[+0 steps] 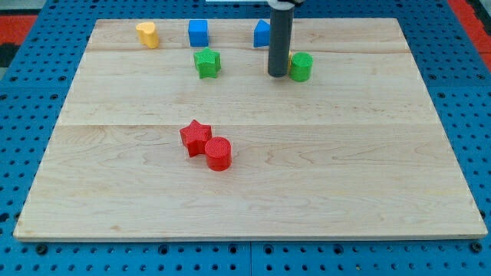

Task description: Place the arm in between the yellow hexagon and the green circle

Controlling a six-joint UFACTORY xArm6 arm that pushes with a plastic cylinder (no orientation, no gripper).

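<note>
My tip [278,73] rests on the board just left of the green circle [301,67], almost touching it. The dark rod rises from there to the view's top and covers part of a blue block [261,34] behind it. A yellow block [148,34] with a rounded shape lies at the top left, far from the tip. I cannot tell whether it is a hexagon. No other yellow block shows clearly, and the rod hides whatever lies right behind it.
A blue cube [198,32] sits at the top, with a green star [206,63] just below it. A red star [196,136] and a red circle [219,153] touch each other near the board's middle. The wooden board [383,192] lies on a blue pegboard.
</note>
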